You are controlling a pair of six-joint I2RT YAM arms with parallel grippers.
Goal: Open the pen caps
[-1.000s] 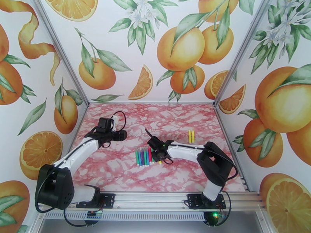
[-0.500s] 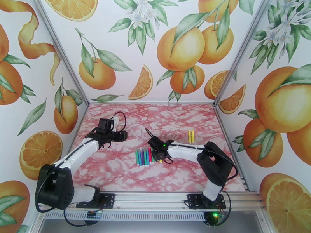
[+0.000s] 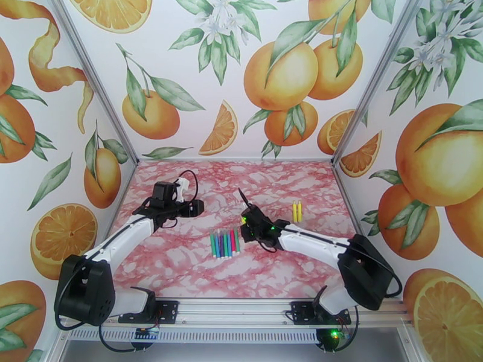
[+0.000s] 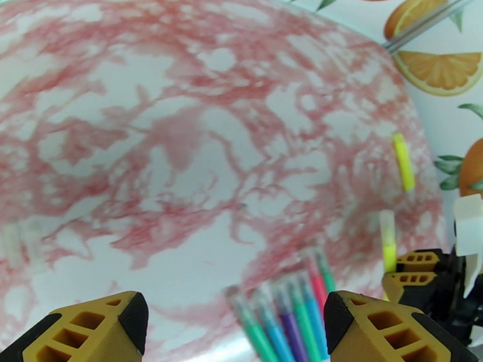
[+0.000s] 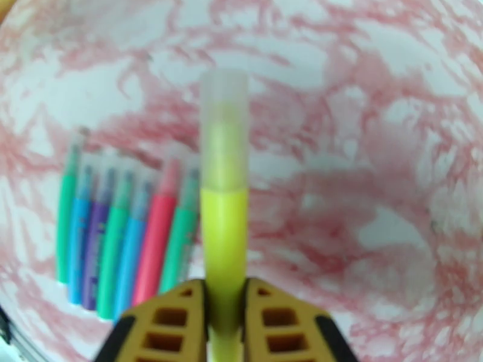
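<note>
Clamping a yellow pen in my right gripper, cap still on — left gripper gaping empty, two other yellow pens already uncapped, pens in the row still capped.

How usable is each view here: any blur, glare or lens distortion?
Top external: sharp, evenly lit, no glare on the table. Left wrist: wide-angle bowing of the table edge, the row of pens soft. Right wrist: all blurred, the yellow pen in the right gripper and its cap smeared.
</note>
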